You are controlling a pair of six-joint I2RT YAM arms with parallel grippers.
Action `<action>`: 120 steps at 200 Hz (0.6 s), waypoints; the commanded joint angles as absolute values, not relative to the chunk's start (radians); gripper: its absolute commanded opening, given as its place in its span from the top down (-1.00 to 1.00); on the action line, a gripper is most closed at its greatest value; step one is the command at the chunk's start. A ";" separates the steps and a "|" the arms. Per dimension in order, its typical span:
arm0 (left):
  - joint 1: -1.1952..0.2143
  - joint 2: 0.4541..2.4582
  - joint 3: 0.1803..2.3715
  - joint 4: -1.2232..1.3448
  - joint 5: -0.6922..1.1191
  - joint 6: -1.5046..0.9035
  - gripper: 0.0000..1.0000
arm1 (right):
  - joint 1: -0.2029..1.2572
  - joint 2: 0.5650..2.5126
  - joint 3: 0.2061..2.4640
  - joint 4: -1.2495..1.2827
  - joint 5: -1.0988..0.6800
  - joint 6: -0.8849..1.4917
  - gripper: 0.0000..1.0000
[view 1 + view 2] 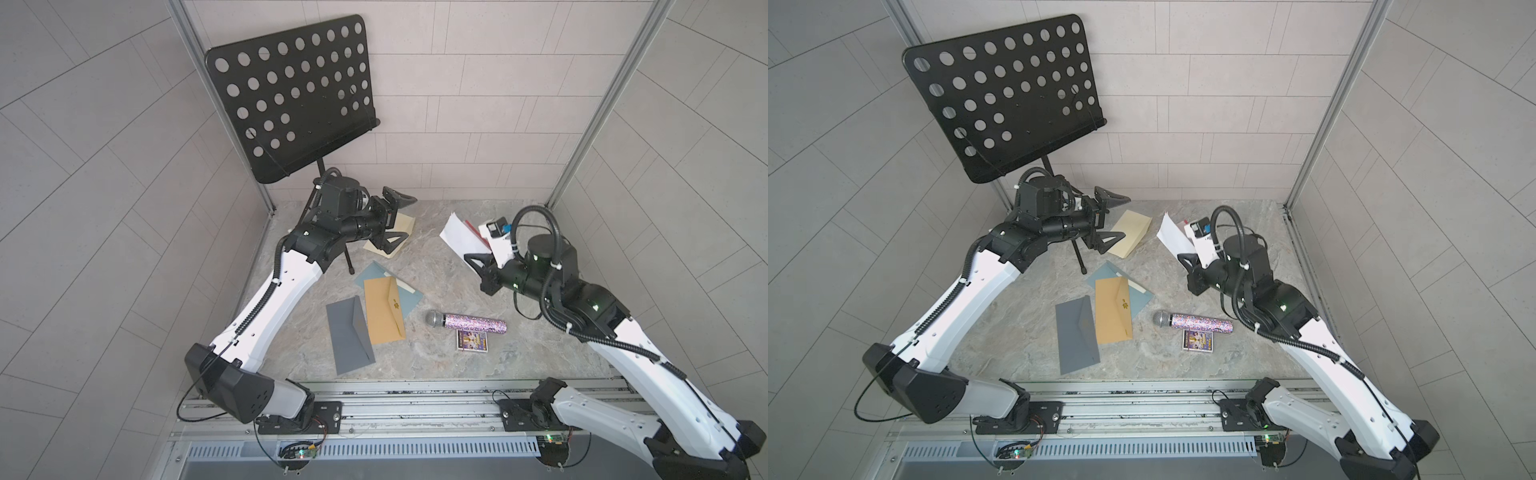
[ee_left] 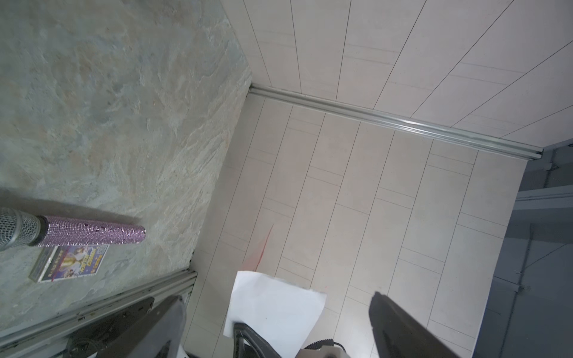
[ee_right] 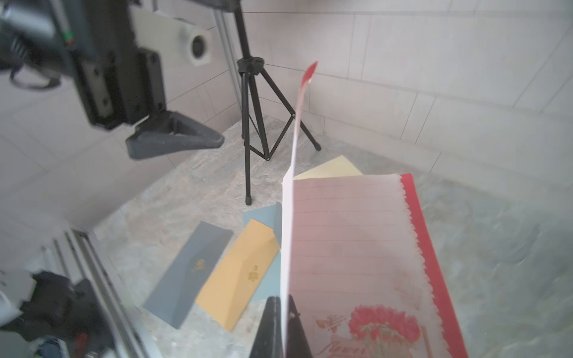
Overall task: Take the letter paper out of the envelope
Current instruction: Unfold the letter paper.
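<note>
- Beside the stand (image 1: 324,141), at its feet on the side toward the right arm, a cream envelope (image 1: 1131,235) lies flat on the table (image 1: 432,361), partly under the left gripper (image 1: 410,218).
- That gripper is spread wide and holds nothing. As far as the top views show, both fingers are clear of the envelope.
- Well apart from the stand, on the right arm's side, the right gripper (image 1: 473,258) is clamped on one edge of the paper (image 1: 461,235) and holds it up off the table.
- The paper is folded. The right wrist view shows one leaf edge-on and the other lined, with a red flower and a red strip along one side that seems part of the sheet. No envelope wraps it in any view.
- My reading is that the pulling-out is done, with paper and envelope well apart. What is left, if anything, is to set the paper down and draw both arms back.
- Nearer the arms' bases than the stand, a grey envelope (image 1: 349,336), an orange envelope (image 1: 383,309) and a blue envelope (image 1: 411,297) overlap. A pale strip shows at the blue one's edge, and I cannot tell whether it is another letter.
</note>
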State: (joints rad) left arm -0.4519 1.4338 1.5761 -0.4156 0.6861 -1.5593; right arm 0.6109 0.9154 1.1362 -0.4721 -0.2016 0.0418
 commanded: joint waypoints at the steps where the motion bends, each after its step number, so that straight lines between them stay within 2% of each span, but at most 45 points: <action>1: -0.458 1.449 1.562 -0.384 0.825 -1.614 -0.99 | 0.684 0.891 1.081 -0.333 -0.095 -0.357 1.00; 43: -0.502 1.456 1.562 -0.406 0.885 -1.567 -0.93 | 0.765 0.930 1.085 -0.324 -0.008 -0.595 1.00; 68: -0.504 1.439 1.557 -0.513 0.881 -1.486 -0.80 | 0.776 0.951 1.107 -0.326 -0.005 -0.631 1.00; 96: -0.505 1.425 1.523 -0.506 0.881 -1.476 -0.62 | 0.776 0.957 1.106 -0.313 -0.015 -0.621 1.00; 120: -0.504 1.426 1.510 -0.538 0.891 -1.442 -0.56 | 0.779 0.959 1.116 -0.307 -0.025 -0.624 1.00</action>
